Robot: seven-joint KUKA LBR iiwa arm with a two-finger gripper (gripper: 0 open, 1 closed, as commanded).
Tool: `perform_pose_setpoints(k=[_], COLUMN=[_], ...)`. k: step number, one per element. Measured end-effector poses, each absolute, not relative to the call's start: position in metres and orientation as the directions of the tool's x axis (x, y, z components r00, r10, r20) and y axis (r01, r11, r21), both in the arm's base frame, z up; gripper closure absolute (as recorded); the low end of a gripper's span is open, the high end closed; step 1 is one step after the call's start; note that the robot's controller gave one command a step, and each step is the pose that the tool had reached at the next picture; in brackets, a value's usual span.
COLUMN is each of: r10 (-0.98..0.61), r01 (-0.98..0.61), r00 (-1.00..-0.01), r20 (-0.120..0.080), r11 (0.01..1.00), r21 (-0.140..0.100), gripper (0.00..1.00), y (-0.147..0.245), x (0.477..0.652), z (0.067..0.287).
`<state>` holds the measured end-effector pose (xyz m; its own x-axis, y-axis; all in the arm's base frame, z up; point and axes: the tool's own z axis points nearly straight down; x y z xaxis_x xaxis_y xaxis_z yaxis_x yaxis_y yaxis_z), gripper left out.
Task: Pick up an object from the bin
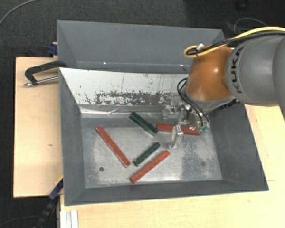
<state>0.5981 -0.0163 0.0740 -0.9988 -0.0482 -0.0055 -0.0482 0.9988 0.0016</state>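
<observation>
The grey bin (pixel 133 44) holds five sticks, spread loosely over its floor. The gripper (pixel 176 136) hangs low in the back right part of the floor, under the arm's orange cover (pixel 206 77). It sits right over a short red stick (pixel 164 127), which lies crosswise near the back wall. The gripper hides part of the stick's middle. The gripper seems to touch this stick, but whether it is apart, together or clamped on it cannot be told from here.

A back green stick (pixel 143 122) lies slanted just left of the short red one, with their ends near each other. A middle green stick (pixel 146 154) lies below the gripper, just beside a front red stick (pixel 149 166); both slant the same way. A left red stick (pixel 112 146) lies apart from them, slanting the other way. A dark speck (pixel 101 169) marks the floor near the front left corner.
</observation>
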Motion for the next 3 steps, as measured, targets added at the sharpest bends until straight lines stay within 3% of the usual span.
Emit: perform_pose_setpoints(k=[1,2,3], r10=[-0.048,-0.047,-0.047], r01=[-0.048,-0.047,-0.047], r00=[-0.999,-0.999,-0.999], r20=[-0.006,-0.005,-0.007], r11=[0.999,0.999,0.999], r21=[0.002,0.002,0.002], gripper=[0.0,1.0,1.0], y=[-0.0154,-0.0155,-0.0145], x=[0.5995,0.5994,0.6009], z=[0.0752,0.0751,0.0839])
